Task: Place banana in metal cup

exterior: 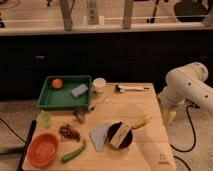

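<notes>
Banana [141, 122]: yellow, resting at the 2 o'clock rim of the dark bowl [125, 145], on the right half of the surface [140, 102].
Metal cup [80, 116]: at the banana's 9 o'clock, beyond the bowl.
Hand [169, 116]: at the banana's 3 o'clock, off the surface's edge, spread wide, empty.
Step, we judge: the pick is not yet begun.
Next: we reach toward 9 o'clock and grasp across the banana.

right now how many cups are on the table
3: white cup right of the green tray, pale green cup at the left edge, metal cup in front of the tray. Tool hangs off the left edge.
</notes>
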`<state>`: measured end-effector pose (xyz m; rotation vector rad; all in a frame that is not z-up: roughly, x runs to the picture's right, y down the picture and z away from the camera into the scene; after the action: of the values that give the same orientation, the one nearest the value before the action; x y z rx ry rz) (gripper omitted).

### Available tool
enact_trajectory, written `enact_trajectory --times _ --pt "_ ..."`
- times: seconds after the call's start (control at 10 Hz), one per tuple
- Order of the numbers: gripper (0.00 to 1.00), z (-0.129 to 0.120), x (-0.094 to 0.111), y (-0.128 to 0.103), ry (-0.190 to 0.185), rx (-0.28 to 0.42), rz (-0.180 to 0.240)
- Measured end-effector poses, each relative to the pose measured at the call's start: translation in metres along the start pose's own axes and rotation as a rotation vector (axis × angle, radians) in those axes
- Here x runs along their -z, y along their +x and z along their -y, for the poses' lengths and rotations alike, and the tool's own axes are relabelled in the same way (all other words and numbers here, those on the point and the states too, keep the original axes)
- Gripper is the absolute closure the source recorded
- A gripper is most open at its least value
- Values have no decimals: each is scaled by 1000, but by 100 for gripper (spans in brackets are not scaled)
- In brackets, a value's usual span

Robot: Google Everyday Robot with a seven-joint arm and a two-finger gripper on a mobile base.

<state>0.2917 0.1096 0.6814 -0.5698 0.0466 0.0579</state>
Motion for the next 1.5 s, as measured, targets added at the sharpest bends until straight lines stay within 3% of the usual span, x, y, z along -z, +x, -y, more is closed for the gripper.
enact_trajectory --times 1.5 --pt "20 -2 -5 -1 0 11 -5"
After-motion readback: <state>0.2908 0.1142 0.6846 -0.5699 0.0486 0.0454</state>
